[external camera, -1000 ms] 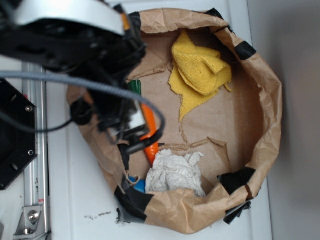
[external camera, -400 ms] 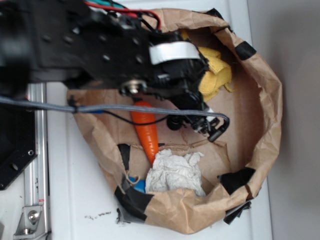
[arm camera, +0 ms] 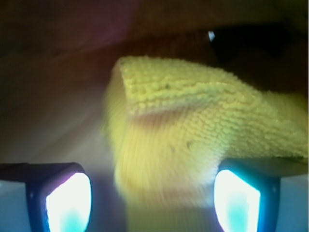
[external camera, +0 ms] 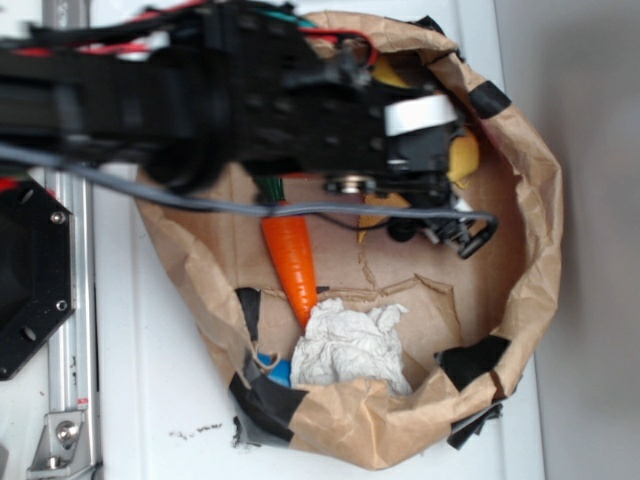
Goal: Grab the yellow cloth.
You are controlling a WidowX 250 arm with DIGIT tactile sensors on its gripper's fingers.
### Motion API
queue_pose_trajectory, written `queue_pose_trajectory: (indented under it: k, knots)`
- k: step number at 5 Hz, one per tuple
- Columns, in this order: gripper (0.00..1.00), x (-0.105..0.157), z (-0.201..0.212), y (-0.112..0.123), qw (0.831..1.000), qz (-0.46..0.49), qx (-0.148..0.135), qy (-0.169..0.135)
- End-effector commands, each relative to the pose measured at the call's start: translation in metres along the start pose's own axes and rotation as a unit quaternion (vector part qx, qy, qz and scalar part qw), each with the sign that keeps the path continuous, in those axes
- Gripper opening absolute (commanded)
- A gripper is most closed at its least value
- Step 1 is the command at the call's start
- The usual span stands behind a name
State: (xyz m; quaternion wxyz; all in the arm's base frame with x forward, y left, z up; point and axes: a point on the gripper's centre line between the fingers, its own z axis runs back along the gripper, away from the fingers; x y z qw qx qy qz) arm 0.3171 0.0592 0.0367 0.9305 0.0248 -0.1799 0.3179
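Note:
The yellow cloth [arm camera: 193, 125] fills the wrist view, folded and terry-textured, its near fold lying between my two fingertips. My gripper [arm camera: 152, 200] is open, the glowing pads [arm camera: 67, 200] wide apart on either side of the fold. In the exterior view the black arm covers most of the cloth; only small yellow patches [external camera: 462, 160] show at the far side of the paper bag. My gripper itself is hidden there under the wrist [external camera: 420, 150].
A rolled-down brown paper bag [external camera: 535, 250] with black tape holds everything. Inside lie an orange toy carrot [external camera: 292, 262] and a white crumpled wad [external camera: 348, 345]. Grey and black cables [external camera: 440, 222] loop below the wrist. A metal rail [external camera: 70, 330] runs at the left.
The arm has swung from the bag's left side to the right, over the yellow cloth, uncovering the carrot and hiding most of the cloth.

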Motion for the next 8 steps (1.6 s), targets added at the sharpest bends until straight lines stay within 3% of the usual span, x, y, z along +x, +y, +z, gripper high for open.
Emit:
queue_pose_trajectory:
  k: [1, 2, 4, 5, 6, 8]
  knots:
    - [0.0, 0.034, -0.001, 0.005, 1.0, 0.011, 0.018, -0.014]
    - [0.0, 0.038, 0.004, 0.006, 1.0, -0.022, 0.004, 0.002]
    - [0.0, 0.016, 0.087, 0.009, 0.984, -0.15, -0.1, 0.0]
    - [0.0, 0.002, 0.123, 0.007, 0.959, -0.26, -0.107, 0.035]
    - [0.0, -0.005, 0.139, 0.004, 0.943, -0.312, -0.078, 0.088]
    - [0.0, -0.002, 0.132, 0.002, 0.946, -0.308, -0.043, 0.092]
